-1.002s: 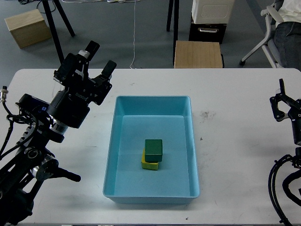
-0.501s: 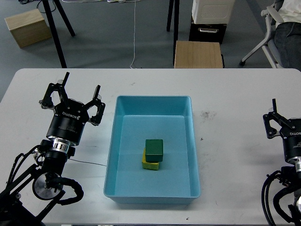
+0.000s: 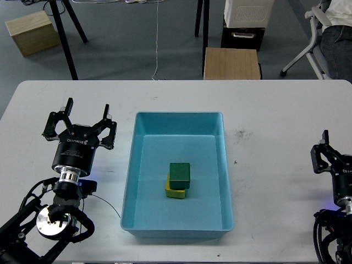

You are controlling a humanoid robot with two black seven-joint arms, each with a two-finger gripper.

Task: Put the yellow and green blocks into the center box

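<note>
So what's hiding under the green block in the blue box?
A yellow block lies under the green block, inside the blue box. Only its front edge and left side peek out; the rest is covered, so its full shape can't be seen.

I have one view only, from my head, looking forward and steeply down at the white table (image 3: 275,110). It sits fairly near: the table fills most of the frame, the floor (image 3: 137,38) beyond shows along the top.
</note>
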